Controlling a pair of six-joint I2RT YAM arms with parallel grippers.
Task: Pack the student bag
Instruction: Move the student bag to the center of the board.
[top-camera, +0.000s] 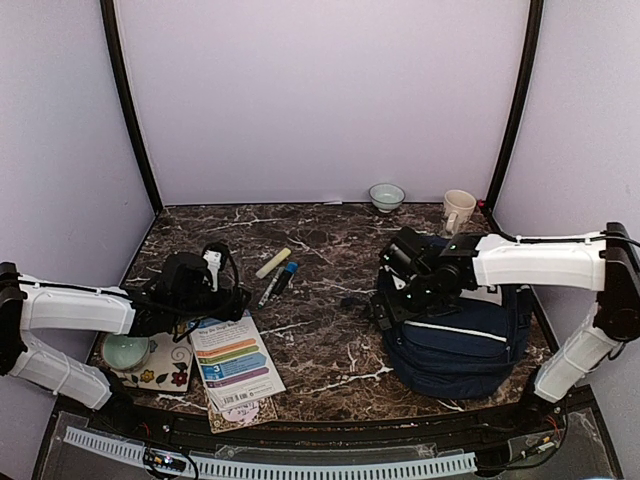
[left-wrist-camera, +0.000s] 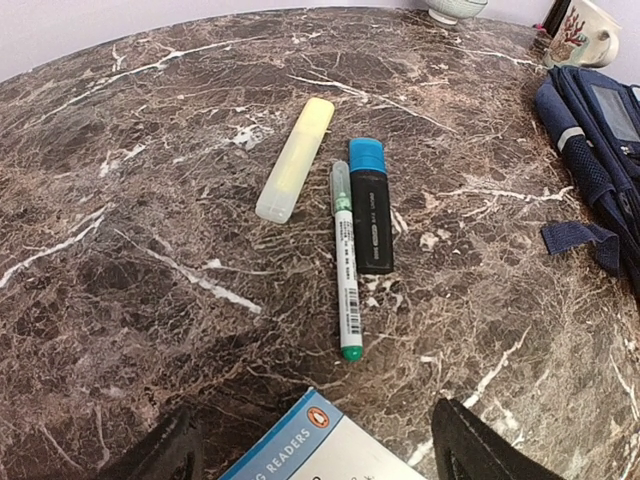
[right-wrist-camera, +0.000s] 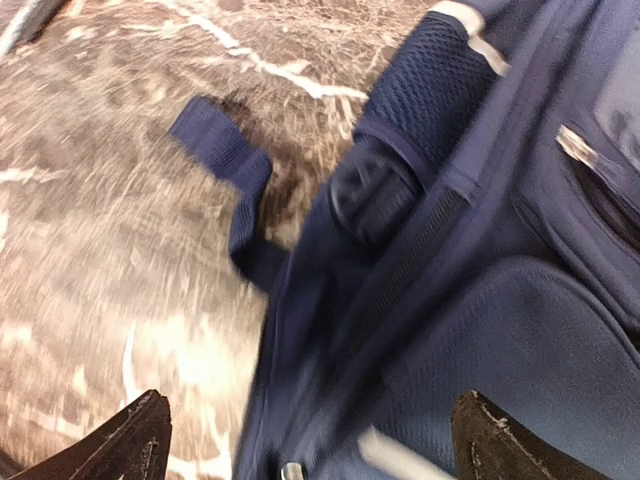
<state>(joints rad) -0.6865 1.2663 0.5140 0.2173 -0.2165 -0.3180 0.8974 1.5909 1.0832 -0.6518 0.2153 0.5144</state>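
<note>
Marbled worktop (top-camera: 320, 340) is occupied at its right edge by the bag (top-camera: 470, 340), judged soft, best gripped at its strap (right-wrist-camera: 225, 160) by the wide-spread, empty right hand (right-wrist-camera: 315, 440).

Right arm (top-camera: 530, 262) reaches in over the far end of the student bag (top-camera: 470, 345), wrist bent down so the right gripper (top-camera: 390, 300) hangs at the bag's left edge, fingers spread wide (wrist cam's blurry though). Left arm (top-camera: 75, 308) stretches out well left of the bag, left gripper (left-wrist-camera: 315, 455) low, fingers wide apart too.
</note>
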